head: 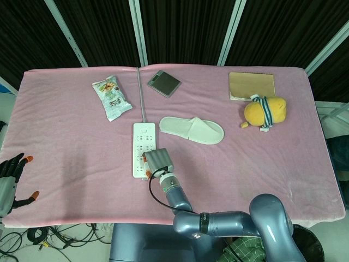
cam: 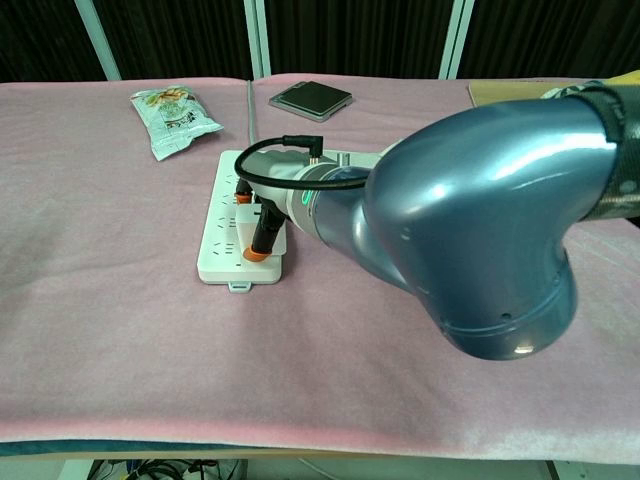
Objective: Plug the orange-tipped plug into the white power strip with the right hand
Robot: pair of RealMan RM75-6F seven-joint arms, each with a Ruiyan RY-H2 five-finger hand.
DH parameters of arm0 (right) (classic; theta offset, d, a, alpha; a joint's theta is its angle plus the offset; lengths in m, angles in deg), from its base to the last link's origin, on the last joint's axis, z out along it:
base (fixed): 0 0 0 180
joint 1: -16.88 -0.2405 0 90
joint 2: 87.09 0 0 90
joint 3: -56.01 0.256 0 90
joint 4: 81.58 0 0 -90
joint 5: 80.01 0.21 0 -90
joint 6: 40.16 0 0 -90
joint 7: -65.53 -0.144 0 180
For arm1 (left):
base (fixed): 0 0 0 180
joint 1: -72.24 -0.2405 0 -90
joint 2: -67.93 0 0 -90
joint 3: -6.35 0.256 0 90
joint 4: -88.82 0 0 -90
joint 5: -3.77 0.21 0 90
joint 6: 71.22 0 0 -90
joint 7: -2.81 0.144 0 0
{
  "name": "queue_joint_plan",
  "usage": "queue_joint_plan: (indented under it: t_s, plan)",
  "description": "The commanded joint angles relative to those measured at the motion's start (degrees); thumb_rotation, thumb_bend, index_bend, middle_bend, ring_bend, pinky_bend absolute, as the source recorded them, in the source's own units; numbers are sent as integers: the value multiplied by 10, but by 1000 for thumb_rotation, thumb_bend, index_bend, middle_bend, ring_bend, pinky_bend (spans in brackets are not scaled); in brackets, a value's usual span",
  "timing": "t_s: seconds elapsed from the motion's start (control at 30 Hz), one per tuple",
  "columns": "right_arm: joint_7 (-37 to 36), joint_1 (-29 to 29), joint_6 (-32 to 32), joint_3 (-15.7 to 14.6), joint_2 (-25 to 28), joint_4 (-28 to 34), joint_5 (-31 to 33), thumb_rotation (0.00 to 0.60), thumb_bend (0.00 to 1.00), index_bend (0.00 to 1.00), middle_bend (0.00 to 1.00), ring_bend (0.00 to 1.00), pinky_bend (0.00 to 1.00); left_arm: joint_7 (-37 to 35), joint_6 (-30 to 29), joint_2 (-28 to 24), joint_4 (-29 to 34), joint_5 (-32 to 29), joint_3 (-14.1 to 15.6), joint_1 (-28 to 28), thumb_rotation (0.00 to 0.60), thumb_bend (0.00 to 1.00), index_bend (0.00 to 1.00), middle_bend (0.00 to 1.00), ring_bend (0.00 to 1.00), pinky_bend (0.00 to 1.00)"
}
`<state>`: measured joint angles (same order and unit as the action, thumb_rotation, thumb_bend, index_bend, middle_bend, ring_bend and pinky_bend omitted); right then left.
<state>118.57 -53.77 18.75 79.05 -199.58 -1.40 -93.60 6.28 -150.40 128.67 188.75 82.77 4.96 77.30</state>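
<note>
The white power strip [head: 143,135] lies lengthwise at the table's middle left, and its bare sockets [cam: 222,215] also show in the chest view. My right hand [head: 158,161] sits over the strip's near end. From under it my black thumb with an orange tip [cam: 263,230] slants down against a white plug, and the orange end touches the strip's near sockets. My right forearm [cam: 450,210] hides most of the grip. My left hand [head: 8,180] hangs off the table's left edge with fingers spread, holding nothing.
A snack packet [head: 112,97] and a dark flat device [head: 163,83] lie behind the strip. A white slipper [head: 192,130] lies just right of it. A yellow plush [head: 264,112] and a brown pad [head: 251,85] are at the far right. The strip's grey cord [head: 142,93] runs to the back edge.
</note>
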Motion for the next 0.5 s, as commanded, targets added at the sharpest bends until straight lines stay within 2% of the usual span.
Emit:
queue_joint_plan:
  t_s: [0.03, 0.1, 0.27, 0.5]
  plan:
    - [-2, 2, -5, -4, 4, 5, -1, 600, 519, 914, 686, 739, 572, 0, 0, 0, 0, 0, 0, 0, 600, 218, 98, 5, 0, 0]
    - [0, 1, -8, -4, 8, 11, 8, 600, 472, 755, 585, 661, 543, 0, 0, 0, 0, 0, 0, 0, 600, 219, 98, 5, 0, 0]
    - [2, -1, -10, -1, 14, 21, 27, 600, 402, 531, 445, 544, 471, 0, 0, 0, 0, 1, 0, 0, 600, 218, 98, 5, 0, 0]
    - [-9, -2, -4, 4, 20, 30, 28, 600, 338, 419, 351, 490, 403, 2, 1, 0, 0, -1, 0, 0, 600, 218, 98, 5, 0, 0]
